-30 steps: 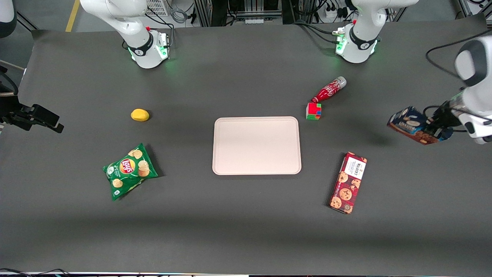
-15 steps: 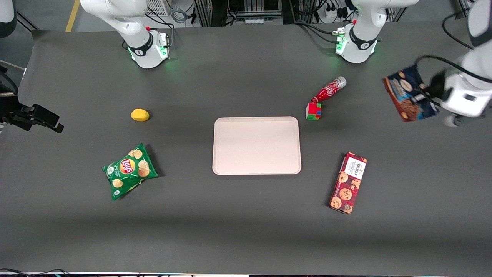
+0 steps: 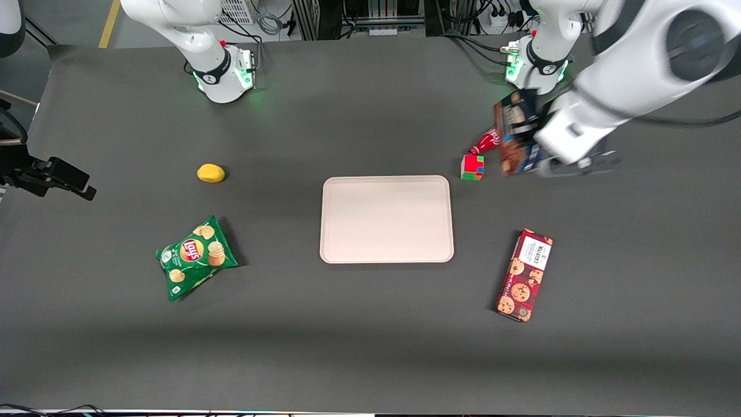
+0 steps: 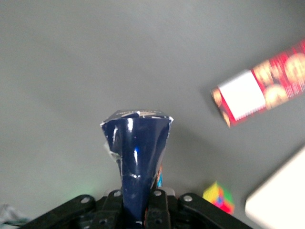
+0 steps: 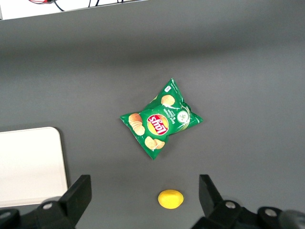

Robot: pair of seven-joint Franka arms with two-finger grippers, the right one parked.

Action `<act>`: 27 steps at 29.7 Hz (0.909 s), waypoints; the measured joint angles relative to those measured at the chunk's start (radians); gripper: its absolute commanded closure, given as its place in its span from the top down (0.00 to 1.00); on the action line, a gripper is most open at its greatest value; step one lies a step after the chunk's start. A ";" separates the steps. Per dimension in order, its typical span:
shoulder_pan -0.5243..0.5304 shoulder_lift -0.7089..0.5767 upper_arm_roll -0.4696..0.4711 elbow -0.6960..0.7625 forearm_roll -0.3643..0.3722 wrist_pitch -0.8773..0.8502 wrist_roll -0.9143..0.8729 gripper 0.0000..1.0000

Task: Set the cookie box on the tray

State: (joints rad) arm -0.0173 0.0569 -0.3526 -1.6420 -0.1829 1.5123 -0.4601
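The navy cookie box (image 3: 517,139) is pinched in the gripper (image 3: 541,152), carried above the bench just over a red bottle (image 3: 488,141) and coloured cube (image 3: 472,167), short of the tray (image 3: 386,219); the crushed carton (image 4: 137,157) could be dropped or these knocked.

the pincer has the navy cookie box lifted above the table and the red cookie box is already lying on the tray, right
Not quite. The pincer does hold the cookie box clear of the table, but the red cookie box is not on the tray. The front view shows it lying on the table beside the tray, toward the working arm's end.
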 measured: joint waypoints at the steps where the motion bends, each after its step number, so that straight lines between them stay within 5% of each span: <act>1: 0.000 0.019 -0.018 -0.002 0.000 0.024 0.000 0.07; 13: -0.006 0.230 -0.113 -0.151 0.005 0.451 0.014 0.07; 27: -0.028 0.290 -0.146 -0.376 0.054 0.805 0.014 0.11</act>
State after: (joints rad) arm -0.0449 0.3468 -0.4983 -2.0185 -0.1289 2.3169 -0.4458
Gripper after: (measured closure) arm 0.868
